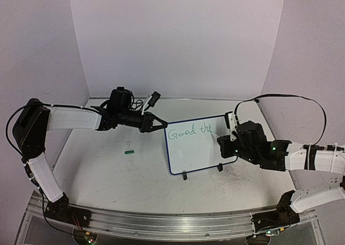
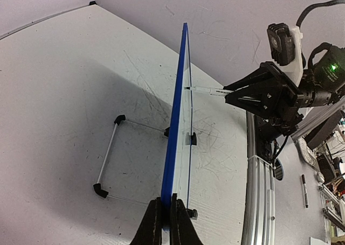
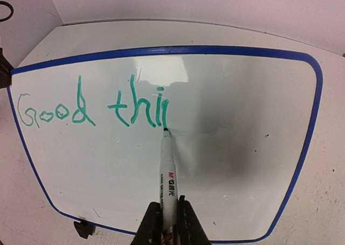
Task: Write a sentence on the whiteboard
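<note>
The whiteboard (image 1: 199, 145) with its dark-blue frame stands upright on two black clip feet at the table's middle. Green writing (image 3: 91, 109) on it reads "Good thi" plus one more stroke, in one line. My left gripper (image 2: 166, 219) is shut on the board's blue edge (image 2: 175, 148), at its upper left corner in the top view (image 1: 161, 124). My right gripper (image 3: 168, 223) is shut on a white marker (image 3: 168, 175); its tip touches the board at the foot of the last green stroke. In the top view my right gripper (image 1: 226, 144) is at the board's right side.
A small green marker cap (image 1: 129, 152) lies on the table left of the board. A wire stand with black corners (image 2: 110, 156) lies behind the board. White walls close in the back and sides. A metal rail (image 1: 161, 223) runs along the near edge.
</note>
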